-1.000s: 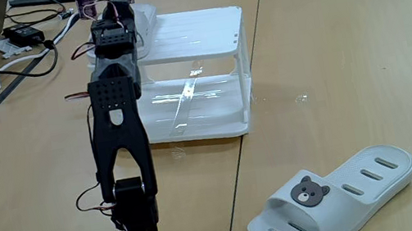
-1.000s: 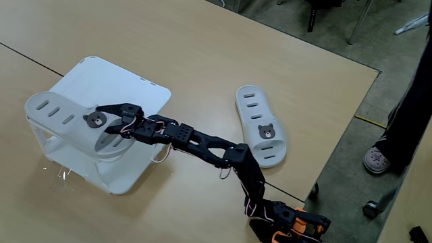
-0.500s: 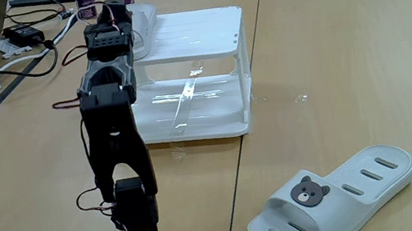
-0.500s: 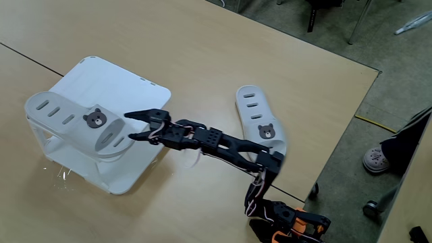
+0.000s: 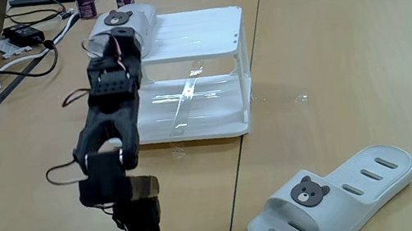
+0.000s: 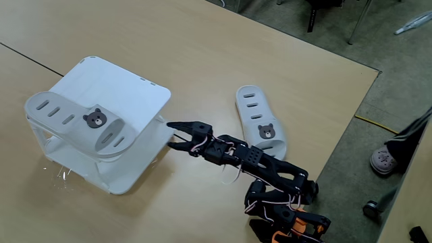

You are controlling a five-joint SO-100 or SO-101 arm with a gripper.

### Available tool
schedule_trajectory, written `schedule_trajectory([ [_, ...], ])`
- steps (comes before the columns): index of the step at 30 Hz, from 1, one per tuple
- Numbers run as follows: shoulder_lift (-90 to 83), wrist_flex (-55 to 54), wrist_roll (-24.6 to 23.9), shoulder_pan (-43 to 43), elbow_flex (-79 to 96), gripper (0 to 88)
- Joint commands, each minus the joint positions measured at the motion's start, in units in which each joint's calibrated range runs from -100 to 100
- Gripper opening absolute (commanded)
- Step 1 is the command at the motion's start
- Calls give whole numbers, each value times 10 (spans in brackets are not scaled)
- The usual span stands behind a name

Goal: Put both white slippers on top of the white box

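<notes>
From where I'm standing the gripper [image 6: 177,133] has its fingers a bit apart and nothing in them. One white slipper [image 6: 77,123] sits on top of the white box [image 6: 125,84], off past the fingertips, not touching. The other slipper [image 6: 262,125] lies flat on the table [image 6: 202,47] right beside the arm.

No readable text, brand or number can be made out anywhere; the only marking is the brown bear-face badge on each off-white rubber slipper [image 5: 331,195] [image 6: 75,121], and no lettering is carried
</notes>
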Motion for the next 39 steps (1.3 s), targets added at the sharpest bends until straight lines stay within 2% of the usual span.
schedule_trajectory([
  [1,-74,-6,4,13,58,279],
  [2,-87,-6,4,10,69,232],
  [4,-107,-6,4,9,86,24],
  [5,-110,-6,4,9,91,6],
  [13,-104,-29,4,14,251,7],
  [16,-57,-163,4,14,326,7],
  [20,77,-401,4,13,403,7],
  [29,460,-780,4,14,406,7],
  [30,508,-833,4,22,408,7],
  [33,575,-888,4,80,410,8],
  [39,594,-892,4,245,405,8],
])
